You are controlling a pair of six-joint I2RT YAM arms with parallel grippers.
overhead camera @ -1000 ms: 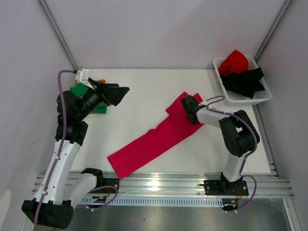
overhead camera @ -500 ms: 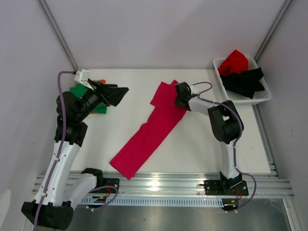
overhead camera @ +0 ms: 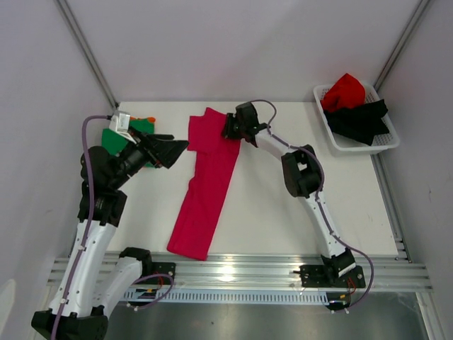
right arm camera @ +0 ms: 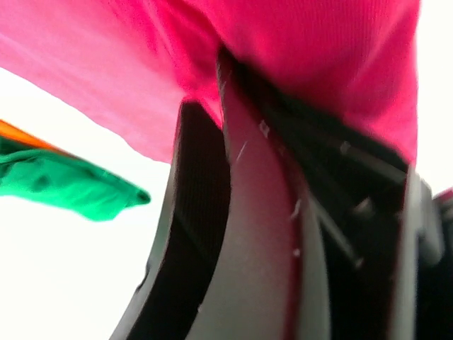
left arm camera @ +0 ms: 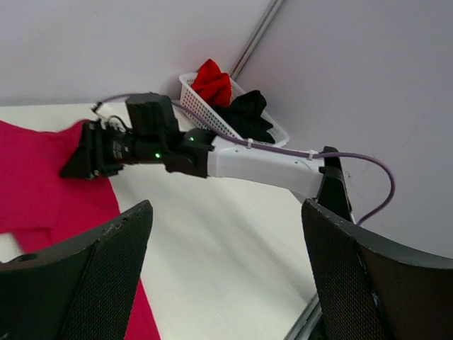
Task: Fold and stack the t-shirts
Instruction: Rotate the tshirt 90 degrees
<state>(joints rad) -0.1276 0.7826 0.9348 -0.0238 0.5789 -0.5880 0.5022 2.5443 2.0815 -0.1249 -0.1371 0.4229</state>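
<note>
From above, the magenta shirt (overhead camera: 205, 184) lies as a long narrow strip on the table (overhead camera: 283, 219), and its lower end is near the front edge. The right gripper (overhead camera: 230, 127) pinches its far end. The left gripper (overhead camera: 170, 150) hovers just beside the strip, in front of the green shirt (overhead camera: 113, 138) and the orange shirt (overhead camera: 148, 119). The red shirt (overhead camera: 345, 91) and the black shirt (overhead camera: 361, 119) wait in the basket (overhead camera: 322, 117).

The left wrist view shows the left jaws wide apart, holding nothing.

The right wrist view shows pink cloth squeezed between the closed right fingers (right arm camera: 198, 212).

I think the risk is this: only one end is held, so a pull may bunch the strip, or sweep it over the green pile and disturb it.
</note>
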